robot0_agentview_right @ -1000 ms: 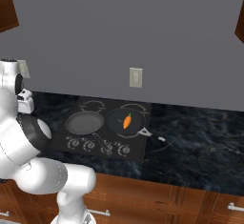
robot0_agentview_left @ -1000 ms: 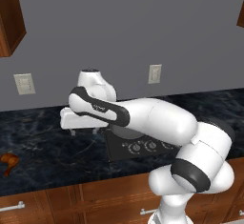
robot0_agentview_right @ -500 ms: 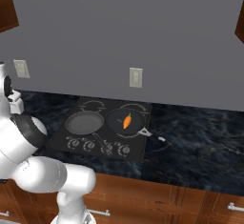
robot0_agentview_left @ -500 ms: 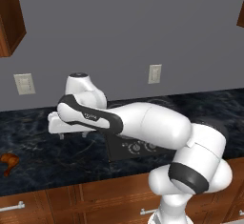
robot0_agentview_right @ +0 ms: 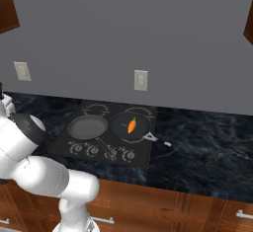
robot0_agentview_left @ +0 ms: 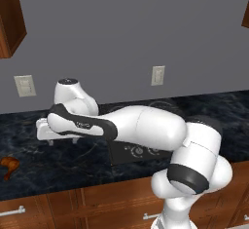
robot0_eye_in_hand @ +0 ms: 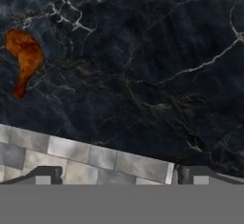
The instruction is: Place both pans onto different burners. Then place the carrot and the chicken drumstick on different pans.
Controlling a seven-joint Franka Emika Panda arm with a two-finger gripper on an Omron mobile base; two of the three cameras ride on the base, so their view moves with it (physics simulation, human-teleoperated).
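Two pans sit side by side on the front burners of the black cooktop [robot0_agentview_right: 74,142]: an empty grey pan [robot0_agentview_right: 87,126] on the left and a darker pan [robot0_agentview_right: 118,127] on the right. The orange carrot [robot0_agentview_right: 132,125] lies in the darker pan. The brown chicken drumstick [robot0_agentview_left: 7,165] lies on the dark marble counter far left of the cooktop. My gripper [robot0_agentview_left: 63,139] hovers open and empty over the counter, to the right of the drumstick. In the hand view the drumstick [robot0_eye_in_hand: 26,58] is at the upper left, well away from my gripper [robot0_eye_in_hand: 119,175].
Two back burners [robot0_agentview_right: 94,110] show as bare rings. A row of knobs [robot0_agentview_right: 101,152] runs along the cooktop's front. Wall outlets [robot0_agentview_left: 24,85] sit above the counter. A pale tiled strip [robot0_eye_in_hand: 86,156] borders the marble in the hand view.
The arm has swung left along the counter, carrying the open hand away from the cooktop toward the drumstick's side. The pans and the carrot have not moved.
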